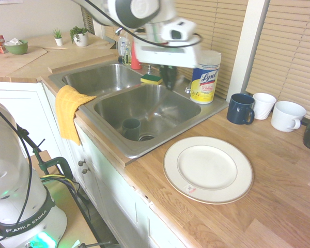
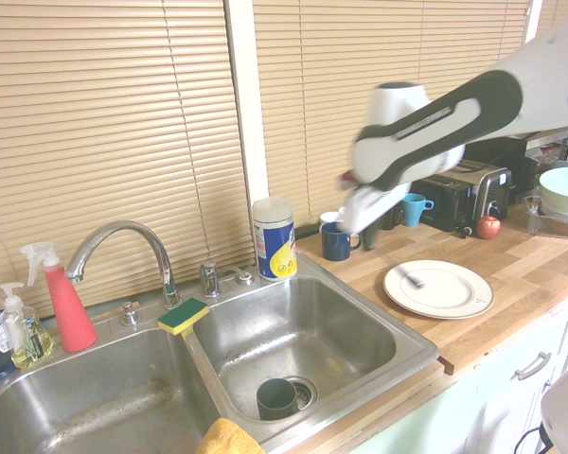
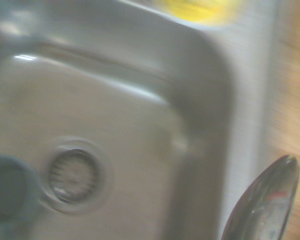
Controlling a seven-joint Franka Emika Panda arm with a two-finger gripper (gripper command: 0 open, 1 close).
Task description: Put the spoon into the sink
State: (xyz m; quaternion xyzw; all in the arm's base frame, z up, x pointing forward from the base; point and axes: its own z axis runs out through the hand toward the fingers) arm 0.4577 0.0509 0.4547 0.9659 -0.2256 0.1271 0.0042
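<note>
End effector (image 2: 367, 235) pinched shut on the spoon (image 3: 270, 205), its bowl aslant below.

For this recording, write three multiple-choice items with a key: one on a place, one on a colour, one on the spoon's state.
1. Where is the small grey-green cup?
A) On the white plate
B) In the basin nearer the plate
C) Beside the red spray bottle

2. What colour is the cloth over the sink's front edge?
A) Orange-yellow
B) Blue
C) White

3. How is the slim silver metal spoon?
A) Lying on the plate
B) Lying in the sink
C) Held aloft

Key:
1 B: the cup stands beside the drain.
2 A: the cloth is plainly orange-yellow.
3 C: the spoon hangs from the gripper.
</note>
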